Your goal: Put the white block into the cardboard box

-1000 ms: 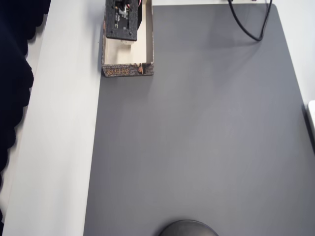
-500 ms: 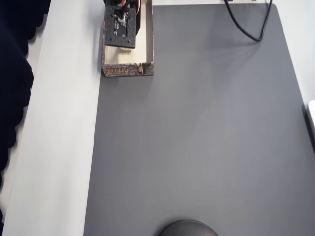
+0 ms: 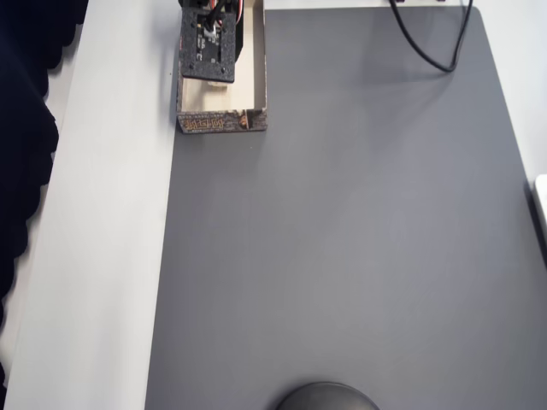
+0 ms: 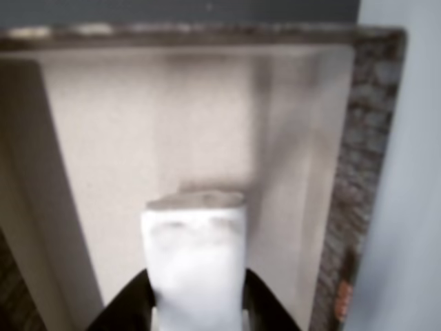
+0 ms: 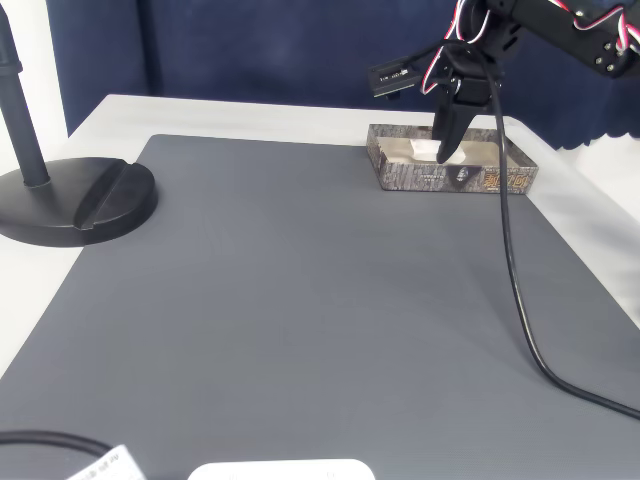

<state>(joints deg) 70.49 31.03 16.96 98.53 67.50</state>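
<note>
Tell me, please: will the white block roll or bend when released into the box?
Probably neither. The white block, between the dark fingers, looks flat-sided and keeps its shape. Over the cardboard box, it should land and settle flat.

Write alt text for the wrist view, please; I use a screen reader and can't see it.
The gripper holds the white block between its dark fingers, directly above the cream floor of the cardboard box. The box's mottled brown-grey wall runs down the right side, with pale table surface beyond it.
</note>
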